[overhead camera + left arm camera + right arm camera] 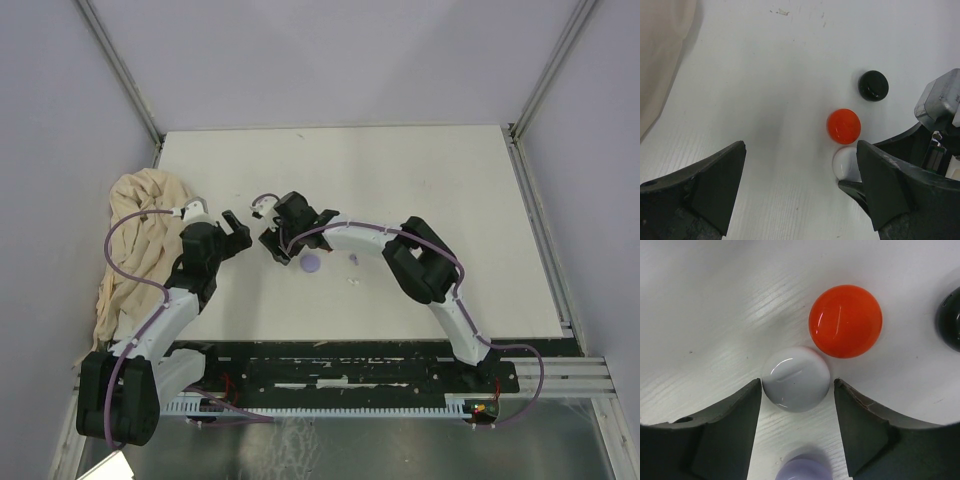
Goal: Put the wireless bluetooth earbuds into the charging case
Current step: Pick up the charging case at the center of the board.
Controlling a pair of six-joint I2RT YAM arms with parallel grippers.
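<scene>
The wireless bluetooth earbuds [352,259] show only overhead, as specks on the table [450,180] at 3 o'clock of the lilac disc [311,263]; neither wrist view has them. Right gripper [797,382], half open, straddles the white disc [796,375] without a sure grip; closing could knock the red disc [845,321] just beside it at 1 o'clock. Left gripper [800,165] gapes wide, empty.

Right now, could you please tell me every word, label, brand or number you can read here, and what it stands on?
There is no readable text in any view.
The red disc, white disc, black disc and lilac disc show no lettering, nor do the cloth or the table.
</scene>
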